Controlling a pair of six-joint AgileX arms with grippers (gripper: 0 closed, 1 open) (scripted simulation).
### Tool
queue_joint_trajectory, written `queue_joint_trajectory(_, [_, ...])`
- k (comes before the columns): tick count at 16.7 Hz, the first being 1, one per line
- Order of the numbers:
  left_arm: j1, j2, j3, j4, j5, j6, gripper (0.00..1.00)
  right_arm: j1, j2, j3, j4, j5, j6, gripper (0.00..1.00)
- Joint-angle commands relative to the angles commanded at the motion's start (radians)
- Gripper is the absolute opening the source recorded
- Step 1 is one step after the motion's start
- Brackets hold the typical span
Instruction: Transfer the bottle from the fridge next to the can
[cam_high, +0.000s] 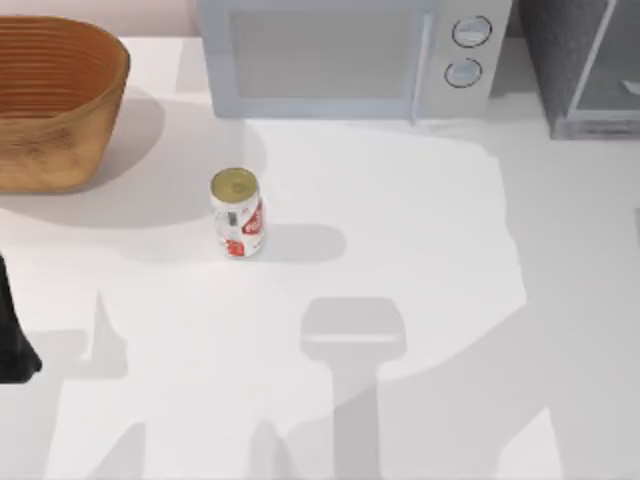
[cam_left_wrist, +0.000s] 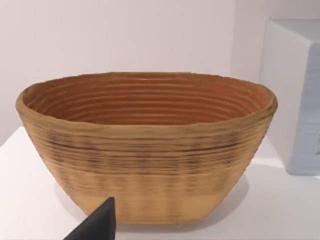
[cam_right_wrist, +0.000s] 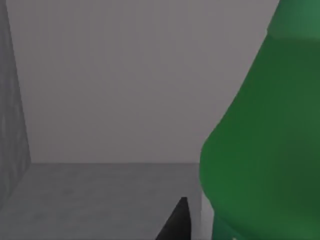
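Right gripper is inside the fridge (cam_high: 590, 70), at the table's far right corner. The bottle (cam_right_wrist: 265, 145) stands close against one dark fingertip (cam_right_wrist: 176, 222). Whether the fingers have closed on it I cannot tell. Likely step: seating the grasp. Best centred on the body, squeezed firmly, then drawn straight out clear of the door frame. Left arm (cam_high: 15, 340) parked at the left edge.

Count: one bottle, one can (cam_high: 237, 213), one basket (cam_high: 55, 100), one microwave (cam_high: 350, 55).
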Motion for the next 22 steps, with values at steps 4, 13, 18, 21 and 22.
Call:
queue_joint_trajectory(4, [0.0,0.0,0.0,0.0,0.0,0.0,1.0,0.0,0.0,0.0,0.0,0.0,0.0,0.0])
queue_joint_trajectory(13, [0.0,0.0,0.0,0.0,0.0,0.0,1.0,-0.003,-0.121,0.031,-0.152,-0.002,0.003,0.0])
queue_joint_trajectory(18, [0.0,0.0,0.0,0.0,0.0,0.0,1.0,-0.004,-0.121,0.026,-0.151,-0.002,0.004,0.0])
queue_joint_trajectory(21, [0.0,0.0,0.0,0.0,0.0,0.0,1.0,-0.018,-0.172,-0.044,-0.121,-0.01,0.005,0.0])
queue_joint_trajectory(22, [0.0,0.0,0.0,0.0,0.0,0.0,1.0,-0.024,-0.2,-0.089,-0.105,-0.016,0.005,0.0])
